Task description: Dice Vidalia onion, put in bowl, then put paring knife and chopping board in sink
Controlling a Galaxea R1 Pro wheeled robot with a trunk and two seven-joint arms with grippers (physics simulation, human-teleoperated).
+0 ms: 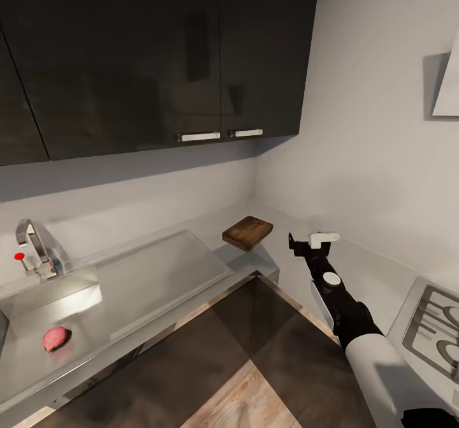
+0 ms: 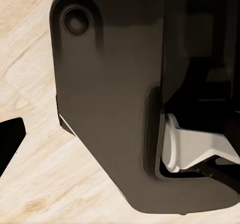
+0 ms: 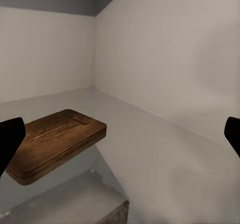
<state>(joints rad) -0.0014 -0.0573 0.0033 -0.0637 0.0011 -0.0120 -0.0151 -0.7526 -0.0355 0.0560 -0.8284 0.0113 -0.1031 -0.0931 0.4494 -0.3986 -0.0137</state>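
While the right gripper (image 1: 312, 243) hovers near the chopping board (image 1: 248, 232), jaws spread and empty, Vidalia onion (image 1: 56, 338) lying in the sink (image 1: 38, 300), left jaws' state unclear.

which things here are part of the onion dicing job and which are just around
Job:
Vidalia onion, lying in the sink
chopping board on the countertop
right end effector, open, near the board

Just around:
faucet
upper cabinets
stovetop
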